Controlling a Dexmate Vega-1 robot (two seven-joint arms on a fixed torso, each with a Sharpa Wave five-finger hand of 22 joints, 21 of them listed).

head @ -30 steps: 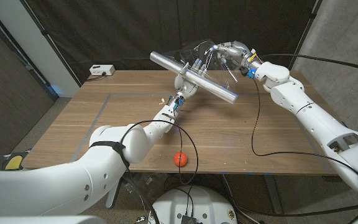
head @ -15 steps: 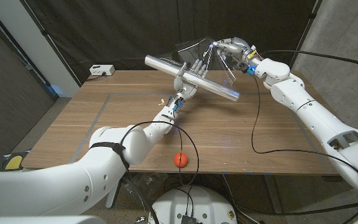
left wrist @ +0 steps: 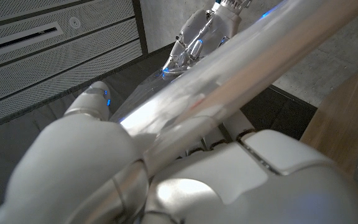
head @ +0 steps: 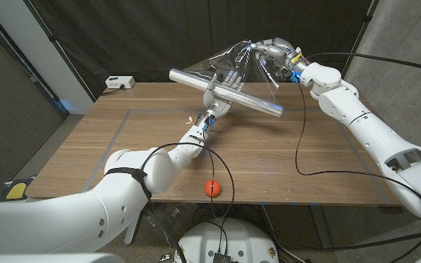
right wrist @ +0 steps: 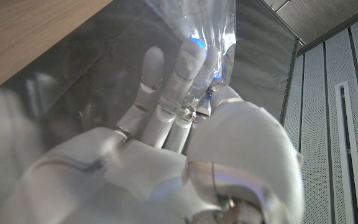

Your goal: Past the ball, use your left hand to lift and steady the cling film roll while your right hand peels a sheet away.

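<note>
Left hand (head: 221, 91) gripping cling film roll (head: 225, 93), raised over far worktop (head: 152, 146) edge, beyond orange ball (head: 212, 187). Right hand (head: 272, 56) pinching clear sheet (head: 247, 62) stretched away from roll.

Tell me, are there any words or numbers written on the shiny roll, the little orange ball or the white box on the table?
None can be read.
Shiny silver cling film roll, held up by the left hand: no label visible.
Small orange ball: plain.
Small white box at the wooden table's far corner: any marking is too small to read.
Clear film sheet pinched by the right hand: no print.
</note>
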